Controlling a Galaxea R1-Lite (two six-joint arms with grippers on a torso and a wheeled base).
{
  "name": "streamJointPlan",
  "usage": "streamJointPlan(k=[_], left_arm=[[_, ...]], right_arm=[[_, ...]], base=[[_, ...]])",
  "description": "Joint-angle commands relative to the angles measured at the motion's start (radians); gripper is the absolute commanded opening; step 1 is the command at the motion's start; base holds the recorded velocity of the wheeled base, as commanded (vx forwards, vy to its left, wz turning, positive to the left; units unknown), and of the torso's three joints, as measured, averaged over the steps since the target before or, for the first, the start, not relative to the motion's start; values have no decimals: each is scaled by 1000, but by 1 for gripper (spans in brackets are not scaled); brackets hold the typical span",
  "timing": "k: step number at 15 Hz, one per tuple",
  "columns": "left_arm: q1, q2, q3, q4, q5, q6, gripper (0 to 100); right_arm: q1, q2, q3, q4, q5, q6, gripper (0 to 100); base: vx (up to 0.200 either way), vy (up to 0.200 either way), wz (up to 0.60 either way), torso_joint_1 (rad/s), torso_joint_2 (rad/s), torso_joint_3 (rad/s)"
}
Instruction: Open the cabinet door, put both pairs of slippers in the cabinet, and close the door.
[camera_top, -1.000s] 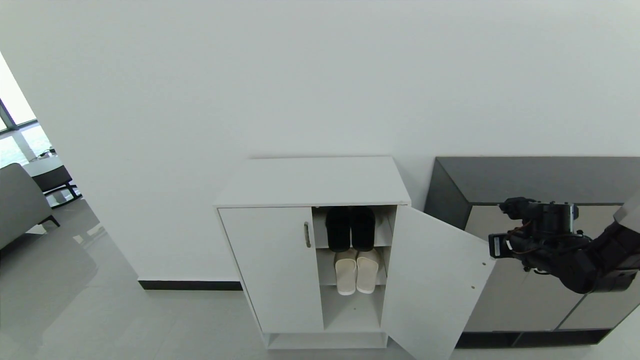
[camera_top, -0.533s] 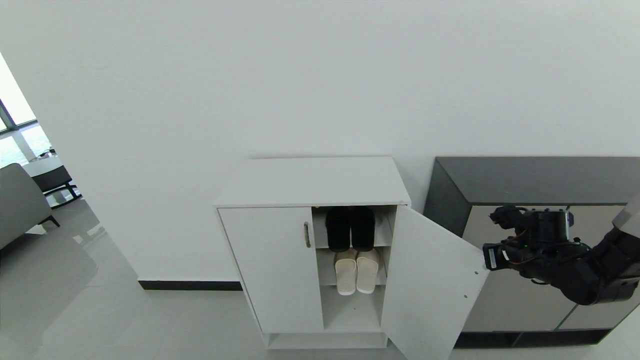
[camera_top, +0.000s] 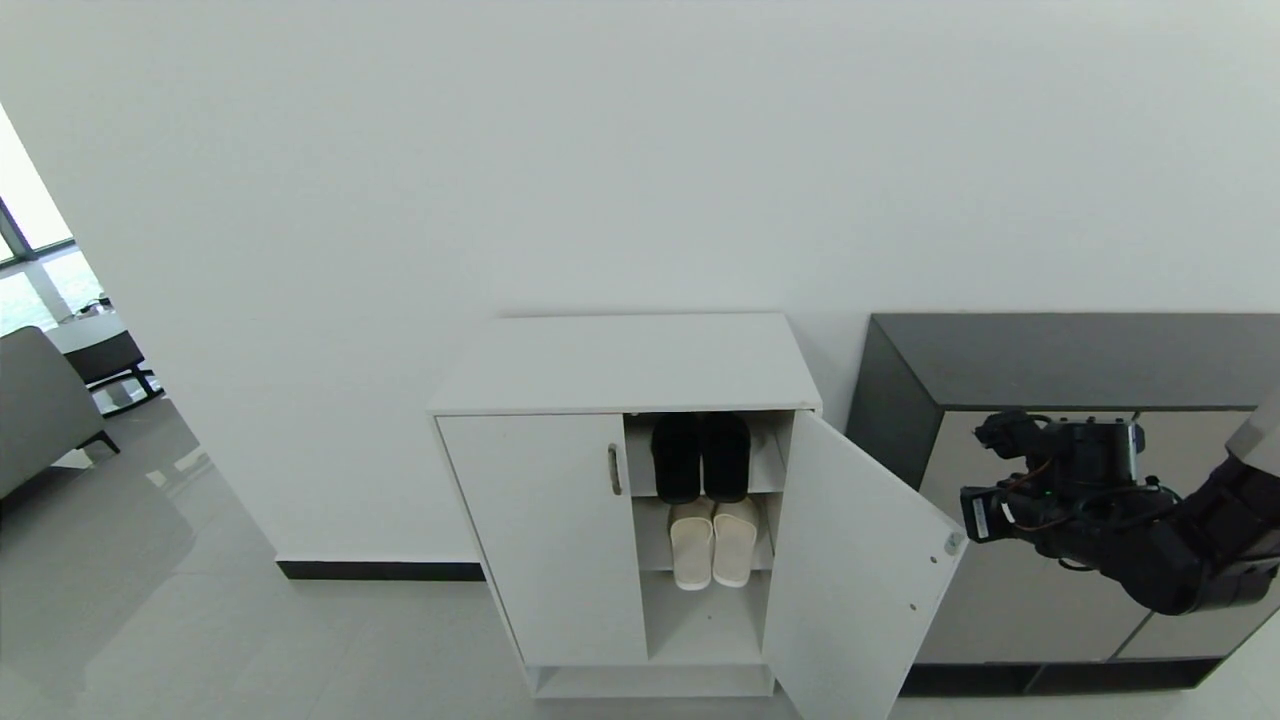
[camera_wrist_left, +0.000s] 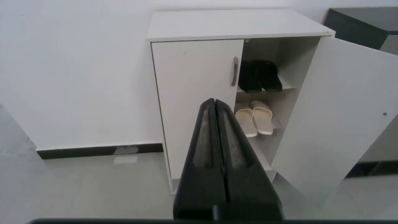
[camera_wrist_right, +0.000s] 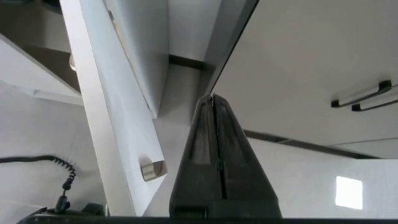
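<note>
Grey floor; right wrist view catches door handle.

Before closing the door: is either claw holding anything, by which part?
Nothing. Left claw and right claw are shut empty, the right beside the open white cabinet door.

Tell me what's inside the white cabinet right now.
Black slippers sit on the top shelf, cream slippers on the shelf below. Whatever is behind the closed left door is hidden.

the open door runs off the head view's bottom edge.
</note>
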Motion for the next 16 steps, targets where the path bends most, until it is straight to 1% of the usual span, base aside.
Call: streamJointPlan(k=[1, 5, 10, 14, 15, 16], left_arm=[[0, 2, 0, -1, 0, 0, 0], [0, 2, 0, -1, 0, 0, 0], [0, 2, 0, -1, 0, -2, 0], [0, 2, 0, -1, 0, -2, 0], [0, 2, 0, 1, 0, -2, 0], [0, 2, 0, 1, 0, -2, 0]], right_arm=[[17, -4, 14, -1, 0, 0, 0], [95, -9, 58, -7, 1, 3, 0], [258, -15, 163, -137, -6, 20, 0], [308, -18, 163, -175, 0, 130, 0], [340, -8, 161, -232, 15, 211, 0], [356, 0, 163, -246, 17, 217, 0]], base=[[0, 0, 0, 0, 0, 0], [0, 0, 0, 0, 0, 0], [0, 0, 0, 0, 0, 0], [0, 0, 0, 0, 0, 0], [0, 0, 0, 0, 0, 0], [0, 0, 0, 0, 0, 0]])
